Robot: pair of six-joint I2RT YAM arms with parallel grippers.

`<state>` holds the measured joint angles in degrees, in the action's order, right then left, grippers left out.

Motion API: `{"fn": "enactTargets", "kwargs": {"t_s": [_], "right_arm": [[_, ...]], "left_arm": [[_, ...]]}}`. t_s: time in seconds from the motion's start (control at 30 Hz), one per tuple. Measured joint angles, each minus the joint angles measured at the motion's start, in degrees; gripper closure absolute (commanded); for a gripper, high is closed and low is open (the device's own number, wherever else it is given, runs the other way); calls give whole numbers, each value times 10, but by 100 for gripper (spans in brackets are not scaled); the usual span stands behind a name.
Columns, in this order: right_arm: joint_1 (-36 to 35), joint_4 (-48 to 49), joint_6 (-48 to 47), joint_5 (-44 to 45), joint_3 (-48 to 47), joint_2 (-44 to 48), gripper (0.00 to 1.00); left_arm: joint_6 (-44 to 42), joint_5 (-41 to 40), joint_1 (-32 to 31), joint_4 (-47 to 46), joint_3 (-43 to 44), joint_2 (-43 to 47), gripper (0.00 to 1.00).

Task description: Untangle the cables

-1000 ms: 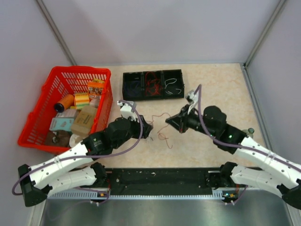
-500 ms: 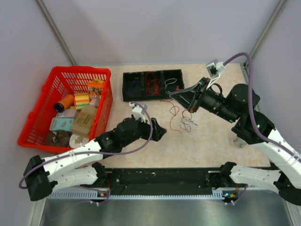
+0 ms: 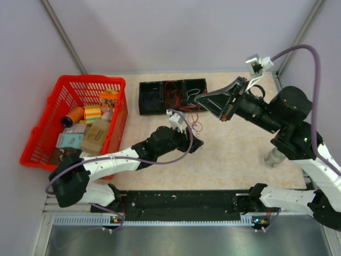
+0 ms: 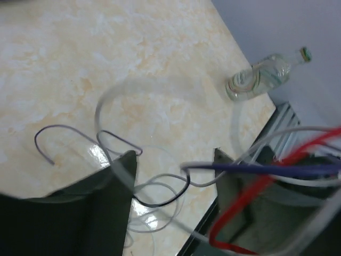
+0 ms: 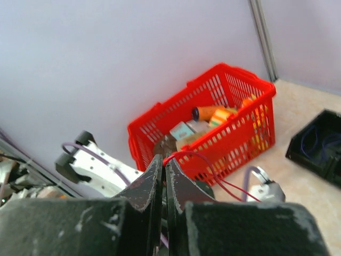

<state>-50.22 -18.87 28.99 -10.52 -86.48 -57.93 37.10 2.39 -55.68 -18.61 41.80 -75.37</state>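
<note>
The right gripper [image 5: 164, 163], raised over the far middle of the table [image 3: 234, 160], is pinched tight on a red strand [image 4: 254, 191]. Just near of it the left gripper [image 4: 176, 172] stands apart, with the cables [image 3: 195, 124] dangling between its fingers. I count one red, one dark blue strand [image 4: 250, 169] and one white strand [image 4: 100, 109], and blur may hide more. They hang knotted together, so the separating looks barely begun. The one three-compartment tray [image 3: 141, 99] beyond already holds wires.

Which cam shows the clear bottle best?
Left wrist: the bottle is in view whole, from green cap to base, against the table edge. Top external shows only part of it, tucked beside the right arm. Right wrist doesn't show it.
</note>
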Motion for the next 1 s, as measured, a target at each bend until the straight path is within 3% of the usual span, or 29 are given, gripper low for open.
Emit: {"fn": "enactTargets", "kwargs": {"t_s": [0.07, 0.13, 0.3, 0.67, 0.83, 1.0], "right_arm": [[0, 0, 2, -1, -23, -1, 100], [0, -3, -7, 10, -52, -3, 100], [0, -11, -60, 63, -128, -9, 100], [0, -7, -169, 137, -312, -49, 100], [0, 5, -210, 166, -320, -46, 100], [0, -13, -298, 239, -360, -90, 100]], "left_arm": [[2, -23, 6, -15, 0, -16, 72], [10, -43, 10, -15, 0, -19, 75], [39, -77, 14, -17, -26, -12, 100], [127, -126, 24, 76, -109, 2, 100], [141, -132, 29, 102, -114, 9, 100], [169, -146, 29, 141, -162, 91, 100]]}}
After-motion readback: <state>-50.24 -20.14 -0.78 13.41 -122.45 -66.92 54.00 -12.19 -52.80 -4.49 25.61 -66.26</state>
